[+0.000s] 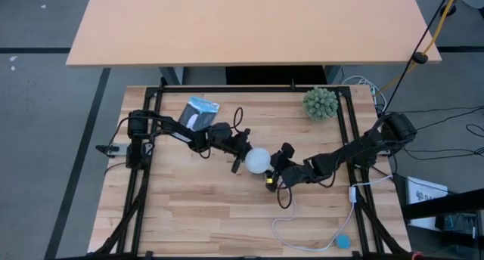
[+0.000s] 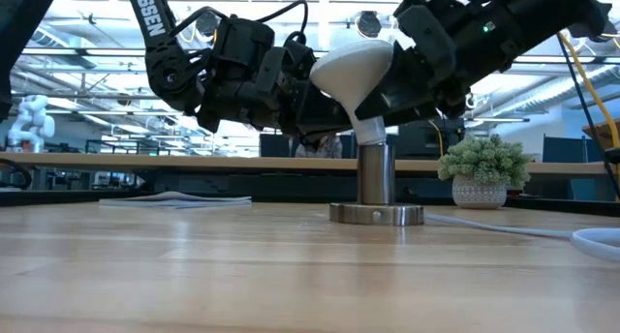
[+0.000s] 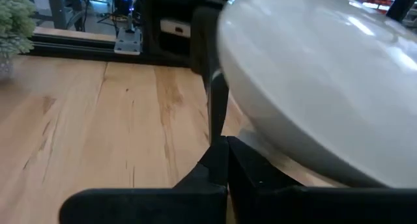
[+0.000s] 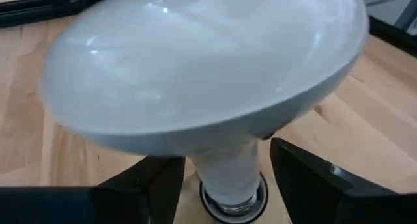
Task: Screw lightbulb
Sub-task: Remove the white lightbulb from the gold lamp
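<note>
Low view: lightbulb (image 2: 351, 70) tilts in socket (image 2: 376, 183), right end effector (image 4: 225, 178) open around its neck, seemingly untouching.

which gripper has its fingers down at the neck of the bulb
The right gripper: its open fingers straddle the lightbulb neck just above the socket. The left gripper is up beside the dome instead.

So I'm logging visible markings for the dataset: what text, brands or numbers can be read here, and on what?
"OSSEN", white letters cut off at the picture's edge, on a dark arm link in the low view.
The blue-and-black packet on the table bears print too small to read.
The lightbulb shows no readable marking.
</note>
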